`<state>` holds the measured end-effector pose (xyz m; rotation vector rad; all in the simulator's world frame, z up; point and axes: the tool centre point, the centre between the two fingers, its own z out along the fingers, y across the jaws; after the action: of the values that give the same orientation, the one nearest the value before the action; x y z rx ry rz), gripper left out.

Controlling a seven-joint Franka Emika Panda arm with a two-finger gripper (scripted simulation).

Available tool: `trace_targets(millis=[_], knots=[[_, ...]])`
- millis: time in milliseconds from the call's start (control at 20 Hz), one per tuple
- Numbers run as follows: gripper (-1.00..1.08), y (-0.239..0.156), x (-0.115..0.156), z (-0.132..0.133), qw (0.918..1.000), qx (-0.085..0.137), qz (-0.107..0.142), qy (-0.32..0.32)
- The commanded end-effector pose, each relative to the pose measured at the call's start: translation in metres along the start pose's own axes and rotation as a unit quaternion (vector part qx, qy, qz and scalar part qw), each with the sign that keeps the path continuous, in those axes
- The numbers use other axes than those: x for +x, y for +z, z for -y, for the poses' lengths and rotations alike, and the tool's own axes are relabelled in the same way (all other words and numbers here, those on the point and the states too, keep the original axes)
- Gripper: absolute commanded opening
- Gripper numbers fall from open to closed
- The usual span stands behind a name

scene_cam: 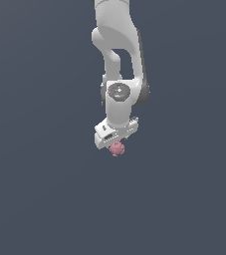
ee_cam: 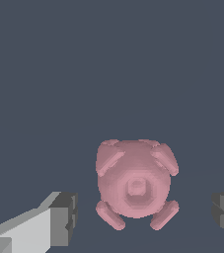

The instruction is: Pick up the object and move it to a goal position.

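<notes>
The object (ee_cam: pixel 134 184) is a small pink roundish lump with knobbly stubs at its edges. In the wrist view it sits between the two dark finger pads (ee_cam: pixel 66 217), with a clear gap on each side. My gripper (ee_cam: pixel 144 217) is open around it and does not touch it. In the exterior view the object (scene_cam: pixel 117 148) shows just below the white hand, whose fingers are hidden behind the hand body. My gripper (scene_cam: pixel 116 145) hangs from the white arm, pointing down at the grey surface.
A plain dark grey surface (scene_cam: pixel 40 189) spreads all around the arm. No other objects or edges show in either view.
</notes>
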<state>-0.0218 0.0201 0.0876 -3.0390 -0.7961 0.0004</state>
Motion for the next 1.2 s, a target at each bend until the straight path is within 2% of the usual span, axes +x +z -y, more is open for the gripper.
trace_targets(millis=[0,400,650,700,1150], knots=[[1.0,0.006,0.0,0.0,1.0,0.0,0.0,0.0],[1.0,0.041,-0.001,0.001,1.0,0.0,0.0,-0.002],[1.0,0.048,0.0,0.0,1.0,0.0,0.0,-0.003],[-1.0,0.048,0.0,0.0,1.0,0.0,0.0,-0.003],[-1.0,0.048,0.0,0.0,1.0,0.0,0.0,-0.003]])
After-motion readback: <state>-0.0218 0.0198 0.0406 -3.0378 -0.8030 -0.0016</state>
